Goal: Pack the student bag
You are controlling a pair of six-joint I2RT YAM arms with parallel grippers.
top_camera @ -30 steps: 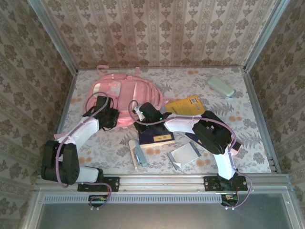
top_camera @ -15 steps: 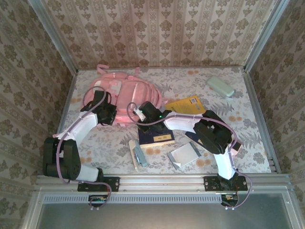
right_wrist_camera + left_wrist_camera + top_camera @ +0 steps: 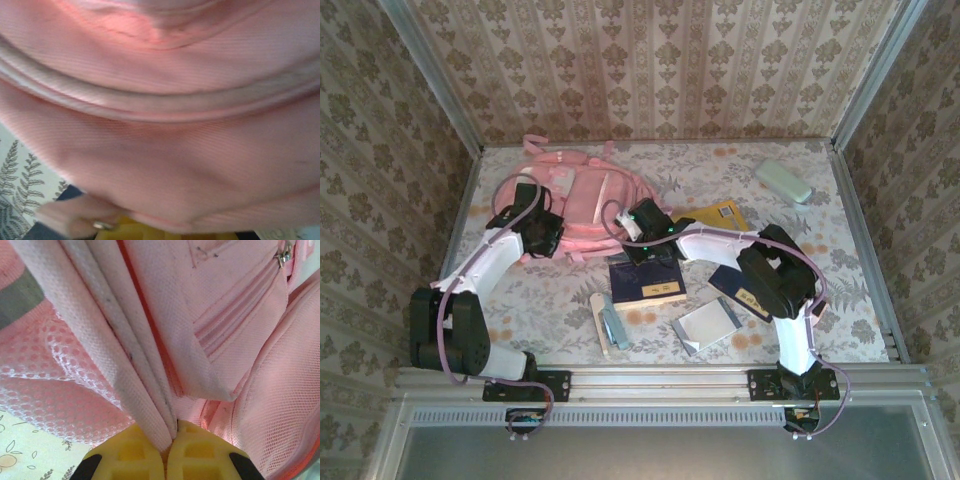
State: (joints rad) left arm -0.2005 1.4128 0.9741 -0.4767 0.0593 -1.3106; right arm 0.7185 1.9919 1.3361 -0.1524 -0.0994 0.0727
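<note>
Pink fabric takes up the far left of the counter (image 3: 545, 295), where the student bag (image 3: 585, 195) lies close to the back wall. At its near left corner, the left gripper (image 3: 171, 434) is clamped on a pale pink strap (image 3: 115, 350), which is folded and pinched between the yellow fingers, with mesh panels on either side. At the bag's near right edge, the right gripper (image 3: 638, 222) is closed on the hem, and pink cloth drapes over it in the wrist view. Just in front lies a navy book (image 3: 646, 280) with a yellow label. Nearer the arms sit a pale wooden strip (image 3: 599, 318) and a silver pad (image 3: 708, 325). A yellow book (image 3: 722, 214) lies right of the bag. A pale green case (image 3: 783, 181) rests well apart at the far right.
</note>
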